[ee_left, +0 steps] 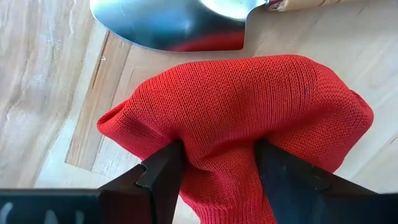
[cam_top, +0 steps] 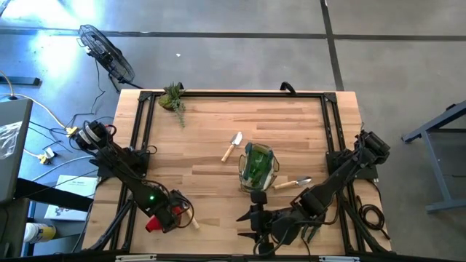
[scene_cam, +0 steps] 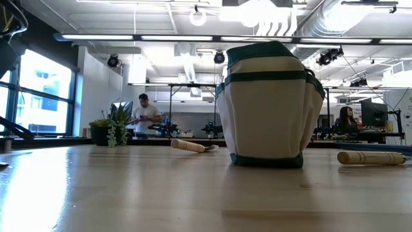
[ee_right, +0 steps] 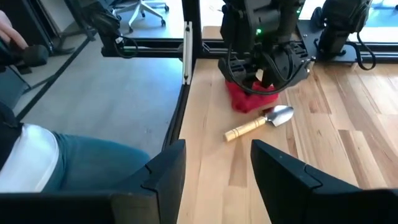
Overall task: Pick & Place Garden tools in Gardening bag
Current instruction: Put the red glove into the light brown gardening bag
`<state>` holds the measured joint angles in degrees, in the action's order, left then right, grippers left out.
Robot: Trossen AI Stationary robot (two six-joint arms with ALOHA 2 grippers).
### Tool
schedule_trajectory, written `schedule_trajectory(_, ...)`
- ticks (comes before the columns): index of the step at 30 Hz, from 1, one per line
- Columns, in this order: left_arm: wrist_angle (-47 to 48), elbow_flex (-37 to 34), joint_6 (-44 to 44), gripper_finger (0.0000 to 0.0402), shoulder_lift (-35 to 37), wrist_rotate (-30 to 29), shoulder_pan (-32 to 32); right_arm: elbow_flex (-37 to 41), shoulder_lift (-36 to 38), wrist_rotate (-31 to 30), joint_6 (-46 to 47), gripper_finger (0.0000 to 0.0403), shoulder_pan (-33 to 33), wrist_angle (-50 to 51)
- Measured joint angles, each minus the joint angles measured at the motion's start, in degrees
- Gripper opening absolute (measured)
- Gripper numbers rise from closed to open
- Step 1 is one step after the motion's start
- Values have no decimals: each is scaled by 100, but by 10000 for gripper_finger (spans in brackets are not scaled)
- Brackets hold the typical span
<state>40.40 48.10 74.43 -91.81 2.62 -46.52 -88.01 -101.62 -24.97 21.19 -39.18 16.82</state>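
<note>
A red knitted glove (ee_left: 249, 99) lies bunched near the table's near left corner (cam_top: 153, 224). My left gripper (ee_left: 219, 152) points straight down over it, open, with one dark finger on either side of the bunch. A wooden-handled trowel (ee_right: 258, 124) lies just beside the glove. The gardening bag (cam_top: 257, 166) stands upright at mid-table. Two more wooden-handled tools lie flat near it, one on its far side (cam_top: 231, 145) and one to its right (cam_top: 291, 183). My right gripper (ee_right: 217, 174) hangs open and empty above the near edge, facing the left arm (ee_right: 264, 56). My left gripper comes at the glove from above, fingers pointing down. A hump of the glove's middle (ee_left: 214, 140) stands between the two fingers (ee_left: 165, 177) and touches both inner faces, narrowed there. The glove rests on the table.
A leafy plant clump (cam_top: 173, 98) sits at the far left corner. Black frame rails (cam_top: 138, 131) run along the table's sides. A person (ee_right: 56, 162) shows beyond the table's left edge in the right wrist view. Bare wood lies between the glove and the bag.
</note>
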Motion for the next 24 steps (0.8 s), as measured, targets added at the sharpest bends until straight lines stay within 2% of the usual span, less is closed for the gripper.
schedule_trajectory(3,0,-2,1,190,-7,-8,0,0,0,4,-97,172,0,-65)
schedule_trajectory(6,6,-7,3,166,-11,-37,-2,0,-2,2,-223,172,8,-214)
schedule_trajectory(16,11,-11,-45,16,-15,-200,-1,-2,-4,4,-154,172,33,-665)
schedule_trajectory(21,-50,-13,-65,16,-19,-594,-11,-2,-4,-6,-218,172,52,-694)
schedule_trajectory(24,93,44,-91,10,-28,-549,-7,-2,-7,-46,-320,172,80,-734)
